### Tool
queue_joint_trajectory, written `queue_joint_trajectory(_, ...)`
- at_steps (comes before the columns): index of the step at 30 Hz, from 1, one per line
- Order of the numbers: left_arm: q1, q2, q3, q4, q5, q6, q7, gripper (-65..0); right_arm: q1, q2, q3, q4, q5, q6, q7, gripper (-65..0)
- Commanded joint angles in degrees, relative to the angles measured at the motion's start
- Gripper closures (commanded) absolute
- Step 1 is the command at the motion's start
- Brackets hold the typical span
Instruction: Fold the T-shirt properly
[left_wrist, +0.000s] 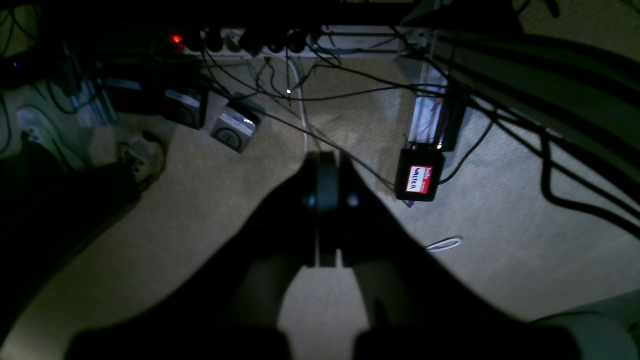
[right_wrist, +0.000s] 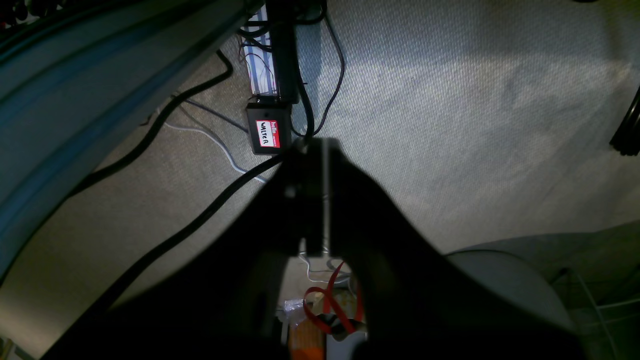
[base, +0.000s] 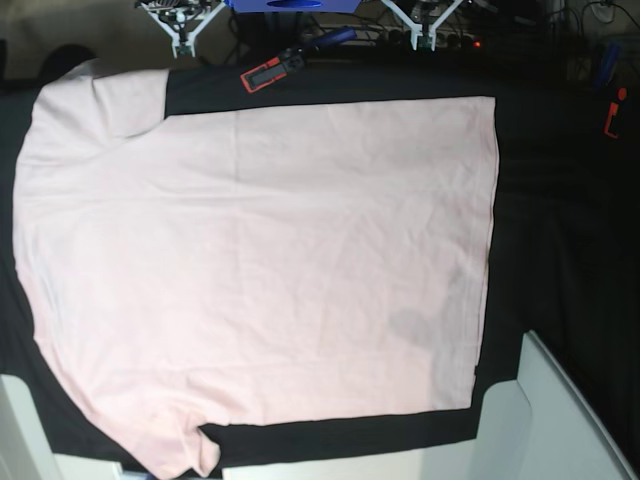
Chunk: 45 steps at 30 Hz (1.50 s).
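Observation:
The pale pink T-shirt (base: 260, 260) lies spread flat on the black table cloth (base: 560, 220) in the base view. Its plain side is up, with sleeves at the left top and left bottom and the hem at the right. Both grippers show in the base view. My left gripper (left_wrist: 327, 160) is shut and empty, hanging over carpet floor, away from the shirt. My right gripper (right_wrist: 320, 150) is also shut and empty over the carpet. The shirt does not show in either wrist view.
A red and black tool (base: 268, 72) lies at the table's back edge, and a small red item (base: 612, 118) at the far right. White robot parts (base: 560, 420) fill the bottom corners. Cables (right_wrist: 165, 240), a labelled black box (left_wrist: 419, 175) and a power strip (left_wrist: 240, 42) lie on the floor.

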Motion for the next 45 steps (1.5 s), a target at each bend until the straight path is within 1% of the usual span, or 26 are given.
queue_joint_trajectory(1, 0.27, -0.15, -0.06, 0.03, 0.12, 0.3, -0.43, -6.2, -0.28, 0.05, 0.12, 0.03, 0.14, 0.12, 0.16, -3.8)
queue_joint_trajectory(3, 0.27, -0.15, -0.06, 0.03, 0.12, 0.3, -0.43, -17.8, -0.28, 0.05, 0.21, 0.03, 0.14, 0.12, 0.16, -18.6)
queue_joint_trajectory(5, 0.27, -0.15, -0.06, -0.05, 0.12, 0.3, -0.43, -29.2, -0.28, 0.05, 0.21, 0.03, 0.14, 0.03, 0.16, -37.1)
queue_joint_trajectory(7, 0.27, -0.15, -0.06, -0.05, 0.12, 0.3, -0.43, -33.9, -0.28, -0.03, 0.03, 0.03, 0.14, 0.12, 0.16, -48.8)
queue_joint_trajectory(8, 0.27, -0.15, -0.06, -0.05, 0.12, 0.3, -0.43, -34.3, -0.28, -0.03, -0.14, 0.03, 0.14, 0.12, 0.25, -50.3)
queue_joint_trajectory(9, 0.27, -0.15, -0.06, -0.05, 0.12, 0.3, -0.43, -33.6, -0.28, -0.03, -0.14, 0.03, 0.14, 0.12, 0.25, -49.2)
queue_joint_trajectory(10, 0.27, -0.15, -0.06, -0.05, 0.12, 0.3, -0.43, -30.7, -0.28, -0.03, 0.03, 0.03, 0.14, 0.12, 0.25, -44.8)
queue_joint_trajectory(12, 0.27, -0.15, -0.06, -0.14, 0.12, 0.3, -0.43, -16.1, -0.28, 0.05, 0.12, 0.03, 0.14, 0.12, 0.25, -30.0)
queue_joint_trajectory(13, 0.36, -0.15, -0.06, -0.14, 0.12, 0.3, -0.43, -3.9, -0.28, 0.05, 0.12, 0.03, 0.14, 0.12, 0.25, -20.0)
queue_joint_trajectory(14, 0.36, -0.24, -0.06, -0.14, 0.12, 0.3, -0.43, 0.0, -0.28, 0.05, 0.12, 0.03, 0.14, 0.12, 0.25, -10.4)
queue_joint_trajectory(15, 0.36, -0.24, -0.06, -0.05, 0.12, 0.3, -0.43, 0.0, -0.19, 0.05, 0.12, 0.03, 0.14, 0.12, 0.25, -2.0)
queue_joint_trajectory(16, 0.36, -0.24, -0.06, -0.05, 0.12, 0.3, -0.43, -2.7, -0.19, 0.05, 0.12, 0.03, 0.14, 0.12, 0.25, 0.0)
queue_joint_trajectory(17, 0.36, -0.24, -0.06, -0.05, 0.12, 0.3, -0.43, -5.7, -0.1, 0.05, 0.12, 0.03, 0.14, 0.12, 0.25, -0.4)
queue_joint_trajectory(18, 0.36, -0.24, -0.06, -0.05, 0.12, 0.3, -0.43, -8.4, -0.1, 0.05, 0.12, 0.03, 0.14, 0.12, 0.25, -5.1)
queue_joint_trajectory(19, 0.36, -0.24, -0.06, -0.05, 0.12, 0.3, -0.43, -12.3, -0.1, 0.05, 0.21, 0.03, 0.14, 0.12, 0.25, -11.9)
queue_joint_trajectory(22, 0.27, -0.15, -0.06, -0.05, 0.12, 0.3, -0.43, -27.7, -0.19, -0.12, 0.12, 0.03, 0.14, 0.12, 0.25, -39.2)
queue_joint_trajectory(23, 0.27, -0.15, -0.06, 0.03, 0.12, 0.3, -0.43, -30.7, -0.19, -0.12, -0.23, 0.03, 0.14, 0.12, 0.25, -44.4)
queue_joint_trajectory(24, 0.27, -0.15, -0.06, 0.03, 0.12, 0.3, -0.43, -31.7, -0.19, -0.12, -0.23, 0.03, 0.14, 0.12, 0.25, -45.8)
queue_joint_trajectory(25, 0.36, -0.15, -0.06, 0.12, 0.12, 0.3, -0.43, -30.2, -0.28, -0.12, -0.23, 0.03, 0.14, 0.12, 0.25, -44.5)
queue_joint_trajectory(26, 0.36, -0.15, -0.06, 0.12, 0.12, 0.3, -0.43, -26.2, -0.28, -0.12, -0.23, 0.03, 0.14, 0.12, 0.25, -40.6)
queue_joint_trajectory(27, 0.36, -0.15, -0.06, 0.12, 0.12, 0.3, -0.43, -20.0, -0.28, -0.03, 0.03, 0.03, 0.14, 0.12, 0.25, -35.0)
queue_joint_trajectory(28, 0.36, -0.24, -0.06, 0.12, 0.12, 0.3, -0.43, -10.4, -0.28, 0.05, 0.12, 0.03, 0.14, 0.12, 0.25, -26.0)
queue_joint_trajectory(29, 0.53, -0.24, -0.06, 0.12, 0.12, 0.3, -0.43, 0.0, -0.28, 0.05, 0.12, 0.03, 0.14, 0.12, 0.25, 0.0)
queue_joint_trajectory(30, 0.53, -0.24, -0.06, 0.12, 0.12, 0.3, -0.43, -0.7, -0.28, 0.05, 0.12, 0.03, 0.14, 0.12, 0.25, 0.0)
queue_joint_trajectory(33, 0.62, -0.24, -0.06, 0.12, 0.12, 0.3, -0.43, -0.7, -0.28, 0.05, 0.12, 0.03, 0.14, 0.12, 0.25, -6.4)
queue_joint_trajectory(45, 0.62, -0.24, -0.06, 0.12, 0.12, 0.3, -0.43, -0.7, -1.07, 0.14, 0.03, -0.05, 0.14, 0.03, 0.07, -6.7)
